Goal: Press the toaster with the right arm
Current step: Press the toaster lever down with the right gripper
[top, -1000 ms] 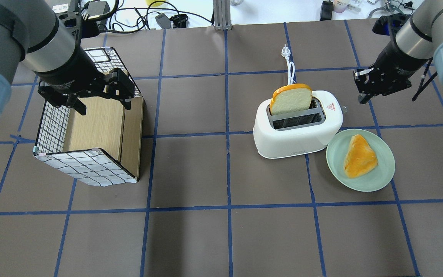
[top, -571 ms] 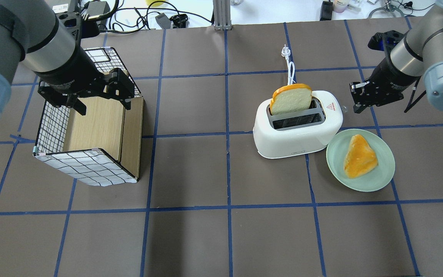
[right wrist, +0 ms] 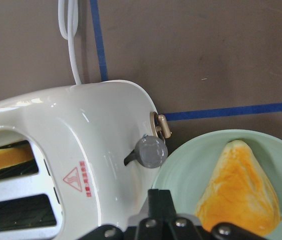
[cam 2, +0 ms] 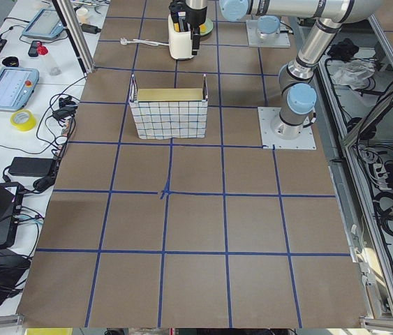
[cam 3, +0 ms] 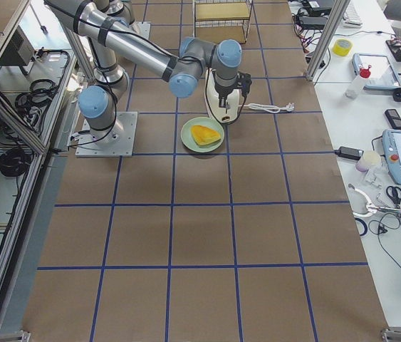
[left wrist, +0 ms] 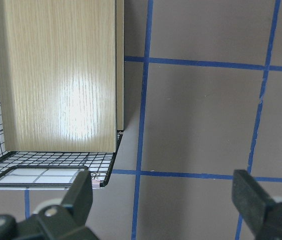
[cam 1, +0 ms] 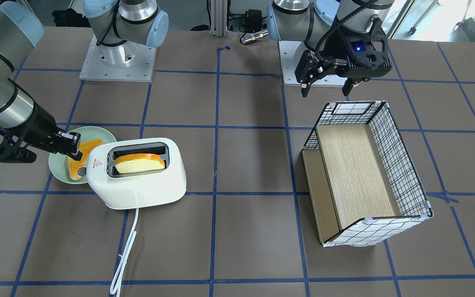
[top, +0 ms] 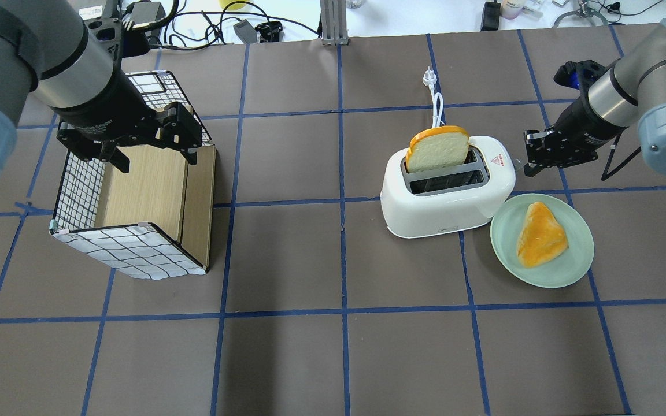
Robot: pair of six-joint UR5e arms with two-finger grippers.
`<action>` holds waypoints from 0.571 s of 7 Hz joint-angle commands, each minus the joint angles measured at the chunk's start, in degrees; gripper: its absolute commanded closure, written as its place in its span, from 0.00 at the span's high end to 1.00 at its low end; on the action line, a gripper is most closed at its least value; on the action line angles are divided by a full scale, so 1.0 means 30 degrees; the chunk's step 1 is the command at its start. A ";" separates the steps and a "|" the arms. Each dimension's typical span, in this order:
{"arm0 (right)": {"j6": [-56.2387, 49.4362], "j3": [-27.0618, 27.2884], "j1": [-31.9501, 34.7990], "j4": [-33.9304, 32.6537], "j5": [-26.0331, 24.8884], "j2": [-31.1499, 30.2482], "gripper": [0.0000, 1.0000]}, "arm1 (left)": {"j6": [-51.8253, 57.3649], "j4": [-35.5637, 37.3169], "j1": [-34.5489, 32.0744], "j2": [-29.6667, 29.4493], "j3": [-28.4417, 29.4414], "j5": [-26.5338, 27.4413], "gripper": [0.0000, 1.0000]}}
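Observation:
The white two-slot toaster (top: pixel 448 190) stands right of the table's middle, with a bread slice (top: pixel 438 149) sticking up out of its far slot. It also shows in the front view (cam 1: pixel 138 185). In the right wrist view the toaster (right wrist: pixel 80 135) shows its red triangle mark and a grey lever knob (right wrist: pixel 151 152) on the end. My right gripper (top: pixel 529 163) is shut and empty. It hovers just beside that end, its fingertips (right wrist: pixel 160 197) just short of the knob. My left gripper (top: pixel 151 147) is open and empty above the basket.
A pale-green plate (top: pixel 576 263) with an orange bread piece (top: pixel 541 234) sits against the toaster's right end, under my right gripper. A wire basket with a wooden floor (top: pixel 130 251) stands at the left. The toaster's white cord (top: pixel 437 107) runs to the far side.
My right gripper has moved down, closer to the toaster's right end. The left arm, toaster, bread and plate have not moved.

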 commanded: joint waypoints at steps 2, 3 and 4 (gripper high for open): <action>-0.0018 0.0232 -0.0010 -0.0866 0.0607 0.0338 0.00 | 0.0000 0.0000 0.0000 0.0000 0.0013 -0.0001 1.00; -0.0018 0.0261 -0.0010 -0.0896 0.0636 0.0397 0.00 | 0.0000 0.0000 0.0000 0.0000 0.0013 -0.0001 1.00; -0.0018 0.0232 -0.0010 -0.1099 0.0637 0.0716 0.00 | 0.0000 0.0000 0.0000 0.0000 -0.0016 -0.0001 1.00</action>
